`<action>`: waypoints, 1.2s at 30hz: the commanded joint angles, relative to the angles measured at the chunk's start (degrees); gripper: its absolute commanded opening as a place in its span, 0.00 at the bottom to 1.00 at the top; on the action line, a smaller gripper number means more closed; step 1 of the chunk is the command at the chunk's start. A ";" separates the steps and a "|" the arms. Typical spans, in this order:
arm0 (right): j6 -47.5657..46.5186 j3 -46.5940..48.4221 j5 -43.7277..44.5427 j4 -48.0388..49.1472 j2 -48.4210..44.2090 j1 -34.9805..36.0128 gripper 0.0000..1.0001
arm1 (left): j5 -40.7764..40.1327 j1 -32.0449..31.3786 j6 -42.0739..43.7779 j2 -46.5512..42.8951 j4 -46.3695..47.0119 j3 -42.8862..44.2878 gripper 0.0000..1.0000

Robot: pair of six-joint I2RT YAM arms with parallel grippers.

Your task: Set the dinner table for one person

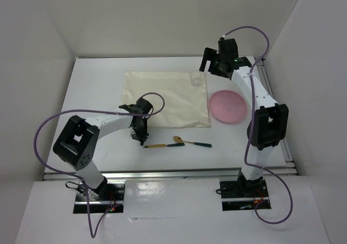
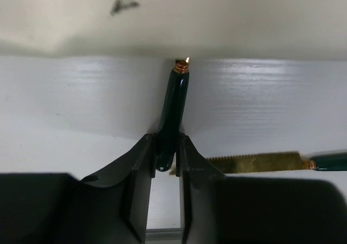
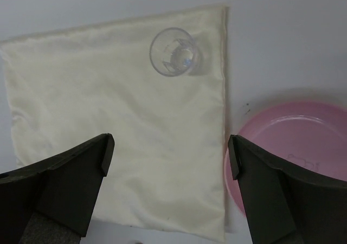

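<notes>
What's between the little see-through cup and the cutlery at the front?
Just the cream rectangular cloth, seen in the top view. The clear plastic cup stands on its far corner; the gold-and-green cutlery lies beyond its near edge.

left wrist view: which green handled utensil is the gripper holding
The dark green handle with the copper-coloured tip, pinched by the left gripper, pointing at the cream cloth; the serrated gold knife lies free beside it.

Nothing is legible; a faint mark on the pink plate [image 3: 282, 130] is unreadable.
</notes>
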 commanded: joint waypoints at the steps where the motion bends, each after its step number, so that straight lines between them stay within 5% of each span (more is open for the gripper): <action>1: -0.82 -1.62 0.63 1.79 -2.51 -0.98 1.00 | -2.81 -0.03 -1.27 1.59 -0.59 0.41 0.26; 6: -0.82 -3.73 0.63 1.79 -4.17 -0.98 1.00 | 0.86 -0.03 1.10 -3.67 -4.81 0.94 0.00; 16: -0.30 -4.88 0.63 2.32 -4.79 -1.50 1.00 | 11.16 -0.56 3.75 -13.08 -15.54 1.47 0.00; 36: -0.29 -7.78 0.63 2.32 -8.92 -2.03 1.00 | 12.83 -0.56 5.24 -18.36 -33.47 15.00 0.00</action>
